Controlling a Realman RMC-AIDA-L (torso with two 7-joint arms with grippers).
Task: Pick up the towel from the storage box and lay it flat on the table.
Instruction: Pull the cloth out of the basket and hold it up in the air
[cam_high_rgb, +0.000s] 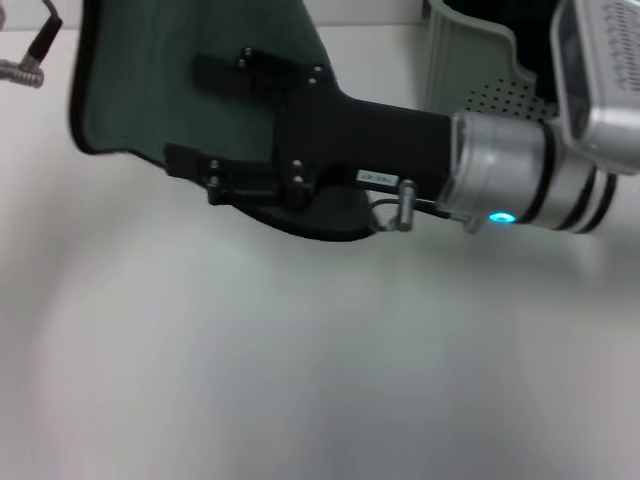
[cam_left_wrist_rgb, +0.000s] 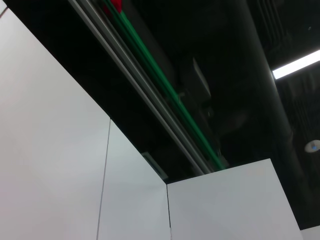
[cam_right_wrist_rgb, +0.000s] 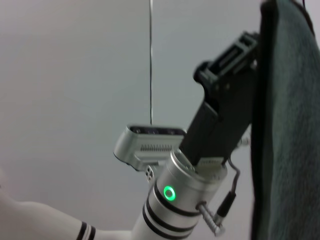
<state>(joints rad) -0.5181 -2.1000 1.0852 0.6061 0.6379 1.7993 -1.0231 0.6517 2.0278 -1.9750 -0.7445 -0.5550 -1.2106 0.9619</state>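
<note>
One towel (cam_high_rgb: 150, 90), one storage box (cam_high_rgb: 480, 60), one table (cam_high_rgb: 300, 370).

The right gripper (cam_high_rgb: 205, 125) is matte black, a boxy body with flat fingers (cam_high_rgb: 222, 72) fastened by small silver screws and a small white label near its base. Behind it sits a silver cylindrical wrist ring (cam_high_rgb: 500, 180) with black bands and a round lit indicator, cyan in the head view, while the left arm's is green. A thin dark cable with a metal plug (cam_high_rgb: 398, 212) loops beside the ring. A silver ribbed camera housing (cam_high_rgb: 605, 70) is mounted on the wrist.
</note>
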